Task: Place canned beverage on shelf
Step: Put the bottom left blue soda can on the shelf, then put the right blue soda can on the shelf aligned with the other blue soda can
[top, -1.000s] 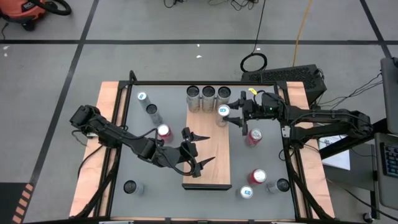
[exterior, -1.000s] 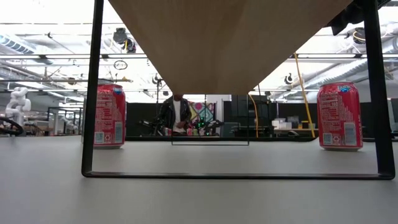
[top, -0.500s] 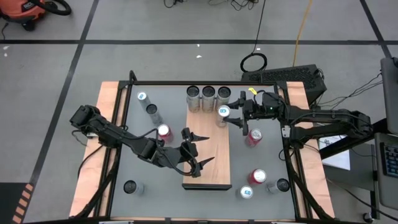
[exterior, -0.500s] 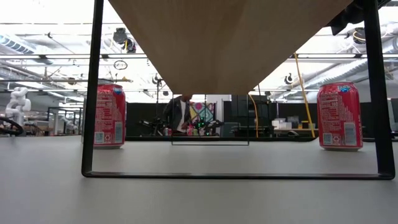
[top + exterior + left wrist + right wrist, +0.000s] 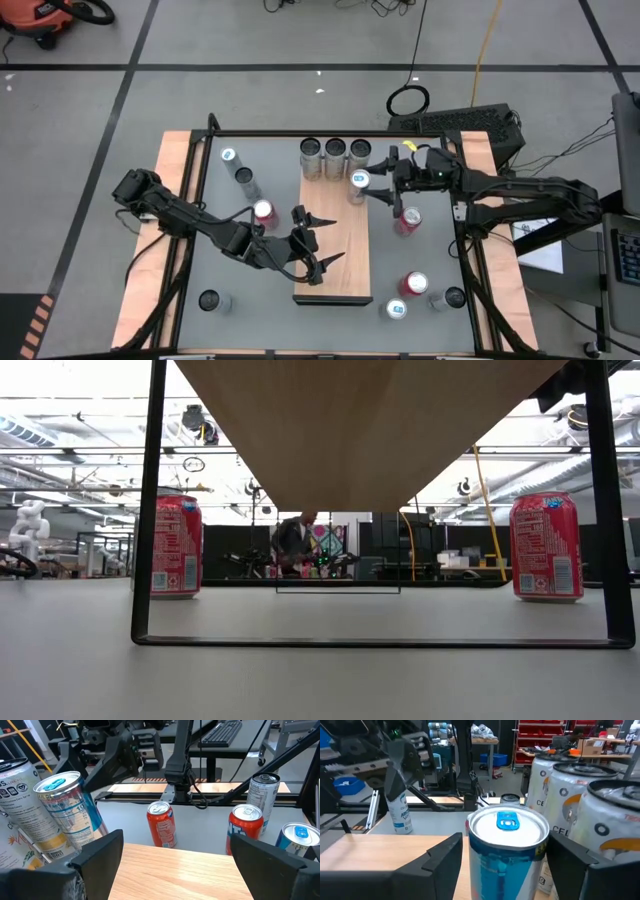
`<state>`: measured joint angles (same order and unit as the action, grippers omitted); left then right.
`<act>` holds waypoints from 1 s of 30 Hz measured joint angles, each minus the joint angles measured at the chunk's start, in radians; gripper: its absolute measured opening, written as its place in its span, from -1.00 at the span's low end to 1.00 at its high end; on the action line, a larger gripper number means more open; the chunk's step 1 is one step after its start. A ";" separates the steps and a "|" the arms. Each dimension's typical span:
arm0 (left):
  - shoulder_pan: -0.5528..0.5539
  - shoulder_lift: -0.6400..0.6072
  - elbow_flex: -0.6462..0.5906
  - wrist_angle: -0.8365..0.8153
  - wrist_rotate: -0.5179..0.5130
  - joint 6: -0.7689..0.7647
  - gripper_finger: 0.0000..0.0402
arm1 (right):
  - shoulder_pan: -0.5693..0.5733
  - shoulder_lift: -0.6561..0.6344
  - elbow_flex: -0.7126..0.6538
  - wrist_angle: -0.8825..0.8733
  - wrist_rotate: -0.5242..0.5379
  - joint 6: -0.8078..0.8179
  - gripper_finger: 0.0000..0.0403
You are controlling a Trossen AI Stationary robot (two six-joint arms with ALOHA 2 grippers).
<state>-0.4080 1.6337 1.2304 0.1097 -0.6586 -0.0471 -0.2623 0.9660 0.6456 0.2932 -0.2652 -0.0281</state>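
The shelf [image 5: 333, 240] is a light-brown board raised on a dark frame in the table's middle; the low view shows its underside [image 5: 370, 420]. Three silver cans [image 5: 334, 153] stand at its far end. A blue-topped can [image 5: 359, 181] stands upright on the shelf by its right edge, also in the right wrist view [image 5: 507, 845]. My right gripper [image 5: 380, 179] is open, its fingers close on either side of this can. My left gripper [image 5: 320, 242] is open and empty above the shelf's middle, near its left edge.
Red cans stand left [image 5: 264, 211] and right [image 5: 408, 220] of the shelf, and another [image 5: 414, 284] at the near right. More cans stand at the far left [image 5: 240, 172], near left [image 5: 210, 299] and near right [image 5: 397, 309]. The shelf's near half [image 5: 175, 870] is bare.
My right gripper has drawn back a little toward the table's right edge, away from the blue-topped can, which stays upright where it was. A person far behind the table has shifted.
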 joint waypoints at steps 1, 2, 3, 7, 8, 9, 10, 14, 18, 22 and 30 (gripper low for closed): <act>0.000 0.000 0.000 0.000 0.000 0.000 0.81 | 0.000 -0.007 0.000 -0.002 0.000 0.003 0.14; 0.000 0.000 0.000 0.000 0.000 0.000 0.81 | 0.000 -0.015 0.000 -0.009 0.001 0.006 0.14; 0.000 0.000 0.000 0.000 0.000 0.000 0.81 | 0.000 -0.022 0.000 -0.010 0.002 0.008 0.14; 0.000 0.000 0.000 -0.003 0.000 0.000 0.81 | 0.000 -0.062 0.000 -0.025 0.003 0.017 0.14; 0.000 0.000 0.000 -0.005 0.000 0.000 0.81 | 0.000 -0.073 0.000 -0.034 0.003 0.021 0.14; 0.000 0.000 0.000 -0.009 0.000 -0.001 0.81 | 0.001 -0.086 0.000 -0.042 0.004 0.026 0.14; 0.000 0.000 0.000 -0.014 0.000 -0.005 0.81 | 0.003 -0.100 0.000 -0.053 0.005 0.032 0.14; 0.000 0.000 0.000 -0.032 0.000 -0.027 0.81 | 0.031 -0.167 0.000 -0.124 0.052 0.048 0.14; -0.005 0.000 0.000 -0.042 0.000 -0.039 0.81 | 0.106 -0.237 0.000 -0.223 0.113 0.062 0.14; -0.014 0.000 0.000 -0.041 0.000 -0.051 0.81 | 0.211 -0.277 0.000 -0.315 0.170 0.109 0.14; -0.048 0.001 0.000 -0.041 0.000 -0.063 0.81 | 0.464 -0.261 0.000 -0.387 0.258 0.225 0.13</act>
<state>-0.4560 1.6344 1.2304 0.0689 -0.6586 -0.1105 0.2014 0.7053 0.6456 -0.0942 -0.0073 0.1968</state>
